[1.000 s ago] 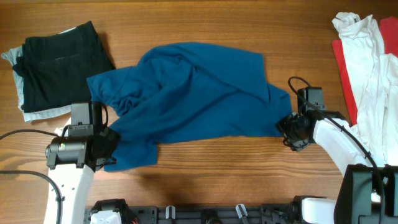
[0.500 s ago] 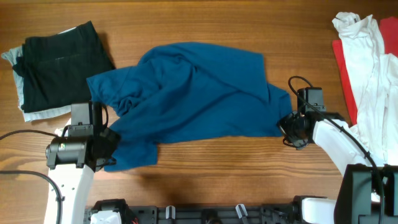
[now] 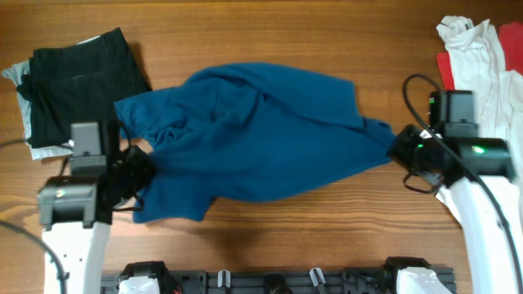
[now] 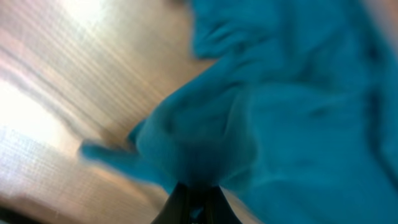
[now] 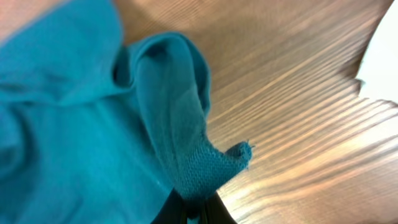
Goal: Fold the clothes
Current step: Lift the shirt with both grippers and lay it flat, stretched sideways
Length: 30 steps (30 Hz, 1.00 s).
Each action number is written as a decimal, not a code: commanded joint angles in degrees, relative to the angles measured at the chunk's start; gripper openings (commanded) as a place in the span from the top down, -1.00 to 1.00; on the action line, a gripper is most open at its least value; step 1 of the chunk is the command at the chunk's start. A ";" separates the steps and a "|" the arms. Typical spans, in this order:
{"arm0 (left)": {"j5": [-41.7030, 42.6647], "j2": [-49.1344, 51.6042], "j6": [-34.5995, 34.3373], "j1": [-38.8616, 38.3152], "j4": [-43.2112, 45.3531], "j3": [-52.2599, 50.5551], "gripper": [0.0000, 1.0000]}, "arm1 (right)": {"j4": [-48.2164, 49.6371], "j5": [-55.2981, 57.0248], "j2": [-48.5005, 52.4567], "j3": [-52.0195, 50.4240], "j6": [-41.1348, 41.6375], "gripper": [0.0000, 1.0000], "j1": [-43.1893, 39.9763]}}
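Observation:
A large deep-blue shirt (image 3: 253,139) lies crumpled across the middle of the wooden table. My left gripper (image 3: 137,170) is shut on its left edge; in the left wrist view the blurred blue cloth (image 4: 249,118) runs into the closed jaws (image 4: 196,198). My right gripper (image 3: 399,149) is shut on its right edge, stretched toward the right; in the right wrist view a knit fold (image 5: 199,162) sits pinched between the fingers (image 5: 194,208). Both held edges hang a little above the table.
A folded black garment (image 3: 82,77) on pale grey cloth (image 3: 23,106) lies at the back left. White (image 3: 482,73) and red (image 3: 452,90) clothes are heaped at the right edge, close behind my right arm.
Both grippers rose and pulled apart: the right one moved right and up with the shirt's edge, the left one shifted slightly back. The shirt is stretched wider.

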 commanded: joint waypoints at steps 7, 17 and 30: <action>5.75 -0.42 8.50 0.81 -6.91 33.33 0.92 | -17.18 8.90 -3.15 27.71 -8.39 0.92 -0.09; 1.18 -0.44 7.80 6.14 -10.56 54.55 0.92 | -24.92 13.16 -3.98 51.39 -7.89 0.92 -0.09; 5.35 9.99 5.51 6.12 -7.32 60.06 0.92 | -23.26 17.66 6.51 57.20 -9.09 0.92 -0.09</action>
